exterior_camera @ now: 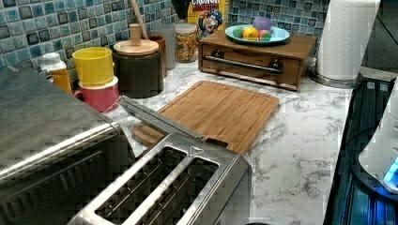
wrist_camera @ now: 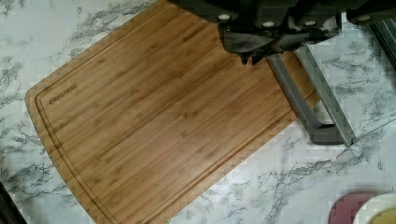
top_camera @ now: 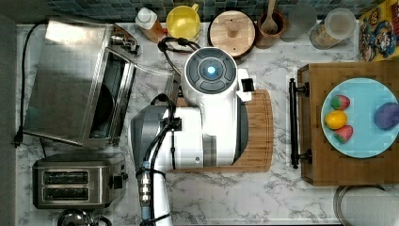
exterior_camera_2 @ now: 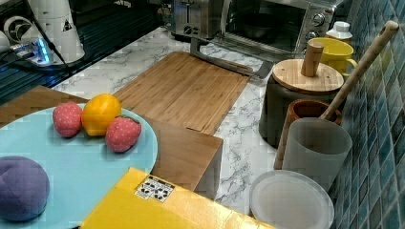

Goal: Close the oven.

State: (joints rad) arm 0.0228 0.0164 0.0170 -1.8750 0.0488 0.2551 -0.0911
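The oven [top_camera: 70, 80] sits at 9 o'clock in the top view, on the marble table [top_camera: 244, 193], its door [top_camera: 155, 75] dropped open toward the board [top_camera: 261, 132]. In the right view the oven [exterior_camera_2: 282, 21] is at 12 o'clock with its dark inside showing, and the door's handle [exterior_camera_2: 224, 62] lies low along the far edge of the board [exterior_camera_2: 186, 88]. In the left view the open door [exterior_camera: 155, 117] juts out at mid-frame, its handle end over the near corner of the board [exterior_camera: 220, 110].

The arm [top_camera: 207, 113] fills the centre of the top view, above the board. In the wrist view the gripper [wrist_camera: 254, 44] hangs dark over the handle [wrist_camera: 303, 98], near the bar's inner end; whether the fingers are apart or together cannot be told, nor whether they touch the bar.

The toaster [top_camera: 73, 183] stands at 8 o'clock in the top view, just beside the oven. Along the back wall at 12 o'clock stand a yellow cup [top_camera: 183, 21] and a lidded jar [top_camera: 231, 32]. At 3 o'clock a wooden box [top_camera: 320, 150] carries a blue plate [top_camera: 367, 136] of toy fruit.
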